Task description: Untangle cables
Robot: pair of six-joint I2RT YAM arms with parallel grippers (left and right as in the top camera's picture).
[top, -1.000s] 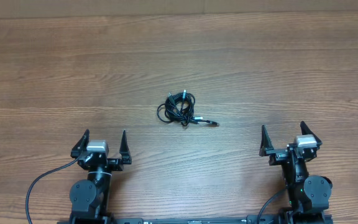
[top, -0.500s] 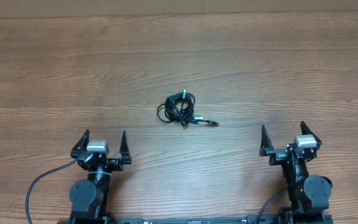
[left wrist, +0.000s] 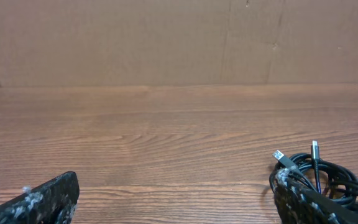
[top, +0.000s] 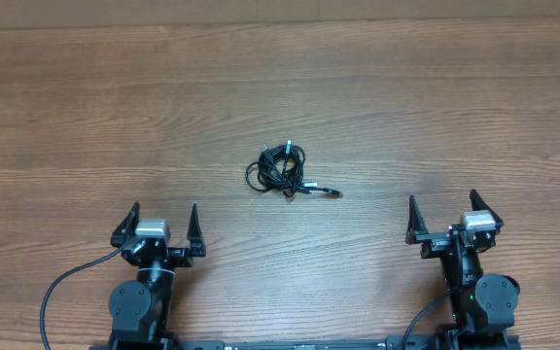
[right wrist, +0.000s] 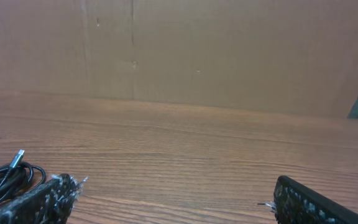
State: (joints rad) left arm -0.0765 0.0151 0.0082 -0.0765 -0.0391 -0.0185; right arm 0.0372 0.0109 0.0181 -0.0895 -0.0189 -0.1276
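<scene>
jaws stand wide and empty on left gripper (top: 163,208) and right gripper (top: 442,196). the cables (top: 280,170) lie in one small knot, well apart from both grippers. probably best to pin the knot's loops with one and draw the stray plug (top: 333,193), just right of the knot, slowly outward.

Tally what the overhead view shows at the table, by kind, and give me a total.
cable bundle, black and tangled: 1 (separate cords inside it cannot be counted)
Grippers, both open and empty: 2, the left gripper and the right gripper
Total: 3
</scene>
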